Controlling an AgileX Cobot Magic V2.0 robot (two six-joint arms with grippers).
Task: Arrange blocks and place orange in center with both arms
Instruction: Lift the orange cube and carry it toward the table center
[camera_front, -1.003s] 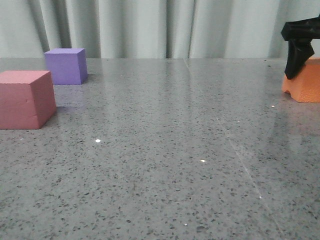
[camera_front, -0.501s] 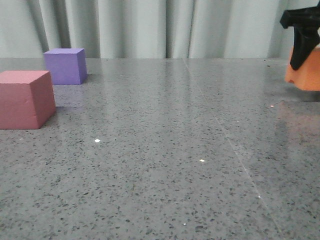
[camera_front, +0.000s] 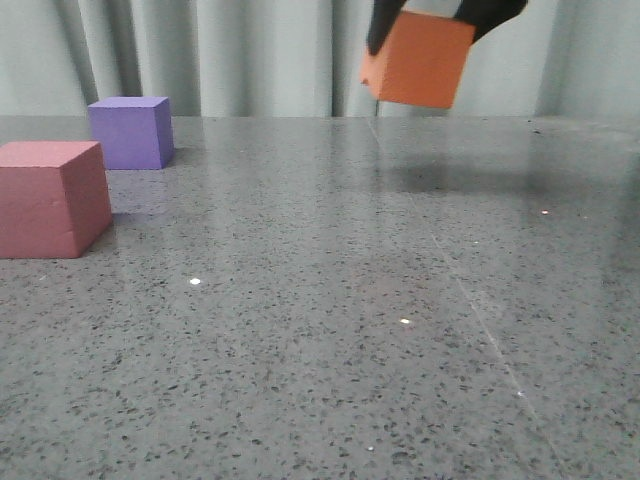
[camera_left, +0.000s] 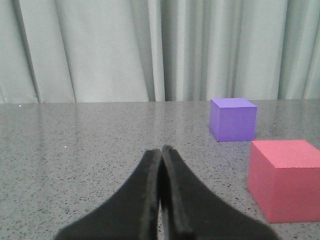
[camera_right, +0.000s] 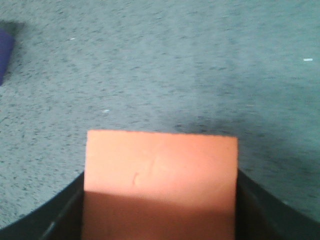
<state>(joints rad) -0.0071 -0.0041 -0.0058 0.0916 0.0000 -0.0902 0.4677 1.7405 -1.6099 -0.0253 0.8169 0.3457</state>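
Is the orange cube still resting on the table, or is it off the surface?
Apart. The front view shows the orange cube held aloft by the right tool, with bare table and its shadow well below it.

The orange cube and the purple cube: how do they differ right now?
The orange cube hangs in the air, tilted, gripped by the right gripper; the purple cube sits flat and square on the table. The orange one is over the middle of the table; the purple one is far back on the left, untouched. Both are plain matte cubes of similar size.

Orange cube (camera_front: 418, 60), purple cube (camera_front: 130, 132), pinkish-red cube (camera_front: 52, 198)
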